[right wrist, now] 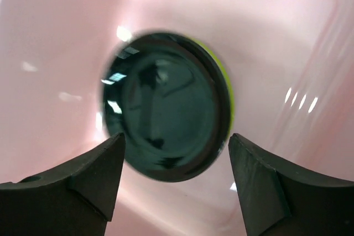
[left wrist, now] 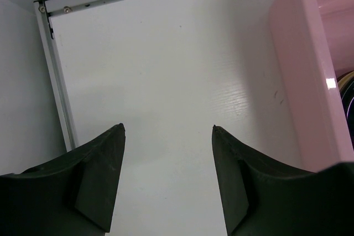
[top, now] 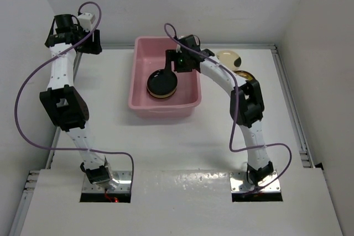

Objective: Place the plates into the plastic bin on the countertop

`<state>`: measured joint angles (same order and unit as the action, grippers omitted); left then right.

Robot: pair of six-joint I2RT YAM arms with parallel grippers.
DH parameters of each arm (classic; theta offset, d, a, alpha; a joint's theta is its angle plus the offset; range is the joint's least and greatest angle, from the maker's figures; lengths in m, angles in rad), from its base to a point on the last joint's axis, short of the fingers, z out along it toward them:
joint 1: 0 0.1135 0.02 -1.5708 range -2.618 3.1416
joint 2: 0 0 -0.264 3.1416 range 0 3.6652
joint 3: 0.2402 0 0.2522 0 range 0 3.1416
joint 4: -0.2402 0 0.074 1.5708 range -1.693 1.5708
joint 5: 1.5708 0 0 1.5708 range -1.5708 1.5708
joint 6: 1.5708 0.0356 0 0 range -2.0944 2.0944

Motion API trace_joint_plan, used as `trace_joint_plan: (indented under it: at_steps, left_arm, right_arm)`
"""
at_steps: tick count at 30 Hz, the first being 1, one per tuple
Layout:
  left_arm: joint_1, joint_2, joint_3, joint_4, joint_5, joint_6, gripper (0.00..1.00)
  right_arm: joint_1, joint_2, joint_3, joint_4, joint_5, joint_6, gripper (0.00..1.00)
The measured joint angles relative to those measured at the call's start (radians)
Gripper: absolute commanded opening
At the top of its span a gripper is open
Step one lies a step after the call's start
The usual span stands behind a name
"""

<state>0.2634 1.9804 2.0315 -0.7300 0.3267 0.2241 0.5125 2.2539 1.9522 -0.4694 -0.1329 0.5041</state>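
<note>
Judging from the overhead view, how far along is the task? (Student)

Instructor: Partly done, by my estimate. A stack sits inside the pink plastic bin (top: 135, 70), topped by a glossy black plate (right wrist: 166, 120). The edge of a lime-green plate (right wrist: 228, 100) peeks out beneath it. How many plates lie under those two cannot be told.

Student: And what is left?

Instructor: At least two plates lie on the white surface (top: 166, 147) just right of the bin. One is a cream plate (top: 228, 57) with a dark patch. The other is a yellow-rimmed plate (top: 246, 74), partly hidden by the right arm. Both have to go in before the job is finished.

Student: What are the arms doing?

Instructor: The right tool (right wrist: 177, 135) hangs over the stack inside the bin. Its fingers are spread and hold nothing, with the black plate lying flat below them, apart from both tips. The left tool (left wrist: 168, 128) is likewise spread and empty. It is poised over bare surface near the far left corner, with the bin's outer wall at the right edge of its view.
</note>
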Motion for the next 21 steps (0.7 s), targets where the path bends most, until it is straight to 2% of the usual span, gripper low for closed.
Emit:
trace_joint_plan:
  at_steps: [4, 7, 9, 11, 14, 16, 19, 21]
  left_arm:
    - [0.000, 0.000, 0.000, 0.000, 0.006, 0.001, 0.67]
    - [0.000, 0.000, 0.000, -0.001, 0.006, 0.008, 0.67]
    - [0.000, -0.001, -0.001, 0.000, 0.002, 0.014, 0.67]
    - [0.000, -0.007, -0.013, 0.001, -0.006, 0.020, 0.67]
    - [-0.002, -0.026, -0.052, 0.002, -0.016, 0.026, 0.67]
    - [-0.005, -0.035, -0.073, 0.000, -0.022, 0.028, 0.67]
    - [-0.010, -0.039, -0.084, -0.004, -0.029, 0.030, 0.67]
    - [-0.015, -0.040, -0.085, -0.007, -0.032, 0.034, 0.67]
  right_arm:
    - [-0.008, -0.089, 0.017, 0.014, 0.003, -0.033, 0.81]
    - [-0.066, -0.246, -0.063, 0.063, 0.002, -0.002, 0.86]
    - [-0.160, -0.371, -0.152, 0.085, 0.006, 0.055, 0.88]
    - [-0.306, -0.480, -0.251, 0.106, 0.017, 0.137, 0.88]
    - [-0.552, -0.559, -0.420, 0.126, 0.040, 0.237, 0.78]
    - [-0.674, -0.557, -0.539, 0.132, 0.051, 0.286, 0.66]
    - [-0.758, -0.515, -0.703, 0.122, 0.053, 0.340, 0.60]
    - [-0.773, -0.482, -0.782, 0.121, 0.048, 0.366, 0.59]
